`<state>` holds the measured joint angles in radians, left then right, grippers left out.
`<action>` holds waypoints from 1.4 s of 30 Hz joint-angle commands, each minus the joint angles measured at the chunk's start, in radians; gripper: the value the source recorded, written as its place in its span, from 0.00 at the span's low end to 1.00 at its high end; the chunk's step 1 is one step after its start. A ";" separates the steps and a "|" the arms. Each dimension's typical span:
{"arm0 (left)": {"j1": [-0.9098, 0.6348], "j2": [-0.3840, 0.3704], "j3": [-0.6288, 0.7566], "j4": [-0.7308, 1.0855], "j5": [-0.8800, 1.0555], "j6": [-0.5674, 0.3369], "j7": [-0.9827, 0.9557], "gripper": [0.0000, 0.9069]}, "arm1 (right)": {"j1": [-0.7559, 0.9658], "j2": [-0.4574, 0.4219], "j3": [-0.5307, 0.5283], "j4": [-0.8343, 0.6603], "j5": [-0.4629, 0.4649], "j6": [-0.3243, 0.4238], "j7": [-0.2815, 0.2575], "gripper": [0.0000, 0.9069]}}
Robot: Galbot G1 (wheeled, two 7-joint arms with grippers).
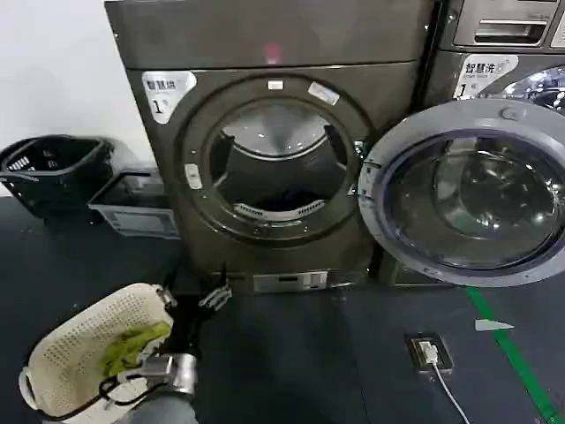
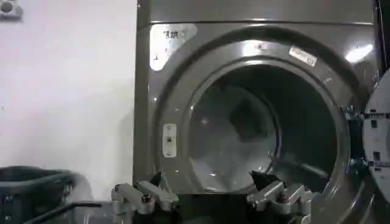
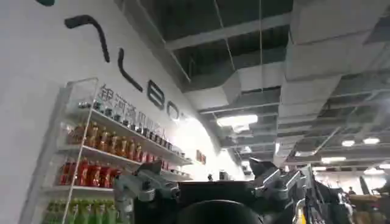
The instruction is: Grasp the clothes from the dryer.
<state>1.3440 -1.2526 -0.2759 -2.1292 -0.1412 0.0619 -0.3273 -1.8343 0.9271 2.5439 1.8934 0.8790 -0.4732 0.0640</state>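
The dryer stands in the middle of the head view, a dark bronze-grey machine with its round mouth uncovered. Its glass door hangs swung out to the right. Low inside the drum lies a dark blue heap, the clothes. My left gripper hovers well above the floor in front of the dryer, at about the height of the mouth. In the left wrist view the left gripper is open and empty, facing the dryer's mouth. My right gripper is open and empty, pointing up toward a ceiling.
A white mesh basket with a yellow-green cloth sits by my left arm. A black basket and a grey tray stand left of the dryer. A second machine is behind the door. A floor socket lies at the right.
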 commanded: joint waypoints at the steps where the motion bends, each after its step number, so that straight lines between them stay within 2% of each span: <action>1: -0.001 0.002 0.000 -0.003 0.000 0.002 0.001 1.00 | -0.001 0.000 0.000 -0.002 0.013 0.016 -0.009 1.00; 42: 0.027 -0.023 0.009 -0.015 0.018 0.011 0.009 1.00 | 0.031 0.021 -0.031 0.036 0.026 0.025 -0.017 1.00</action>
<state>1.3716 -1.2760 -0.2675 -2.1458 -0.1235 0.0729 -0.3185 -1.8015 0.9482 2.5119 1.9285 0.9059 -0.4472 0.0474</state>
